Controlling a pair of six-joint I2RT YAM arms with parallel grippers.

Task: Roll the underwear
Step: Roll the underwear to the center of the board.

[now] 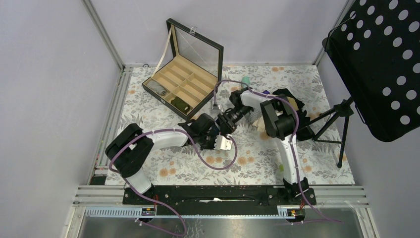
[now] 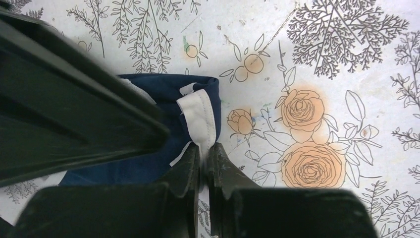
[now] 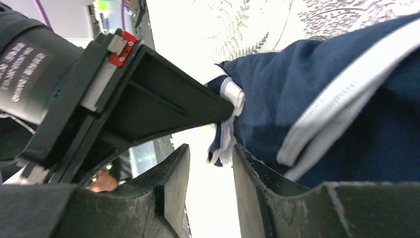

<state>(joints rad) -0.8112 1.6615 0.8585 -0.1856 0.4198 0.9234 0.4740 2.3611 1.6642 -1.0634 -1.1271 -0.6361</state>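
Observation:
The underwear (image 2: 163, 94) is a dark navy cloth with a white waistband (image 2: 200, 114), lying bunched on the flowered table cover. My left gripper (image 2: 204, 151) is shut on the waistband edge. In the right wrist view the underwear (image 3: 307, 84) fills the right side, and the left gripper's fingers (image 3: 163, 99) pinch its white edge. My right gripper (image 3: 210, 158) is open beside the cloth, nothing between its jaws, and its right finger touches the fabric. In the top view both grippers, left (image 1: 220, 141) and right (image 1: 221, 128), meet at mid-table and hide the underwear.
An open wooden compartment box (image 1: 183, 84) with a glass lid stands at the back left, with rolled items in it. A black perforated music stand (image 1: 381, 64) on a tripod (image 1: 341, 129) stands at the right. Small items lie behind the right arm (image 1: 292, 101).

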